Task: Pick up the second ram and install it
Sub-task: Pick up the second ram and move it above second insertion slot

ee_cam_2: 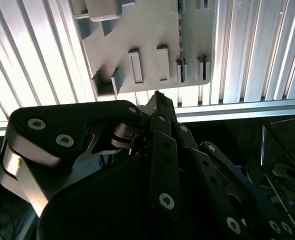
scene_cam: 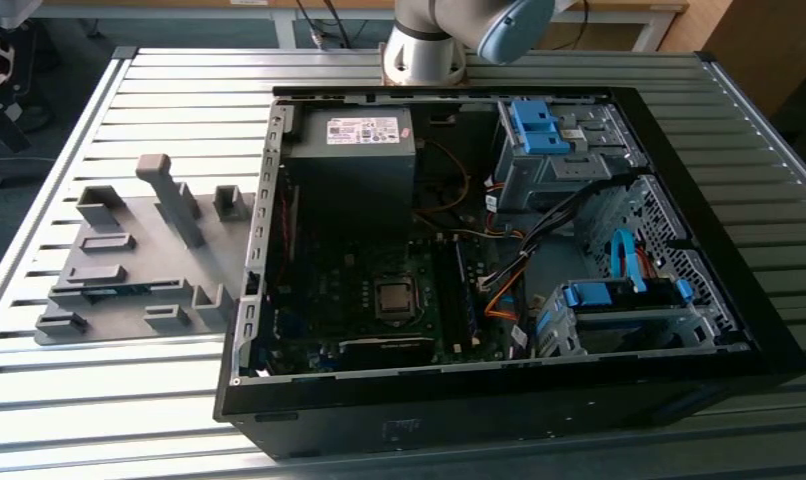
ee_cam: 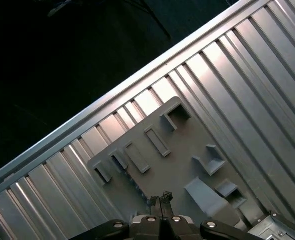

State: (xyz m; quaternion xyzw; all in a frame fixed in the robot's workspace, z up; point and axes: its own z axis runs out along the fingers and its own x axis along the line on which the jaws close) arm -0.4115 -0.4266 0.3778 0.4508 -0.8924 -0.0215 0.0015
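The second ram (scene_cam: 120,289) is a thin dark strip standing on edge in the grey holder plate (scene_cam: 136,235), on the exterior view's left of the open computer case (scene_cam: 510,250). In the second wrist view the ram (ee_cam_2: 180,50) appears as a narrow dark line between the holder's blocks. My gripper (ee_cam: 160,198) hangs high above the holder plate (ee_cam: 177,150), well apart from the ram. Its fingertips (ee_cam_2: 157,97) are pressed together with nothing between them. Another dark stick (scene_cam: 473,290) stands in the slots on the motherboard (scene_cam: 376,300).
The case sits on a ribbed metal table (scene_cam: 176,100). It holds a power supply (scene_cam: 356,130), blue drive brackets (scene_cam: 537,125) and loose cables (scene_cam: 510,265). Upright grey blocks (scene_cam: 176,200) rise from the holder plate. The table edge (ee_cam: 112,100) runs beyond the holder.
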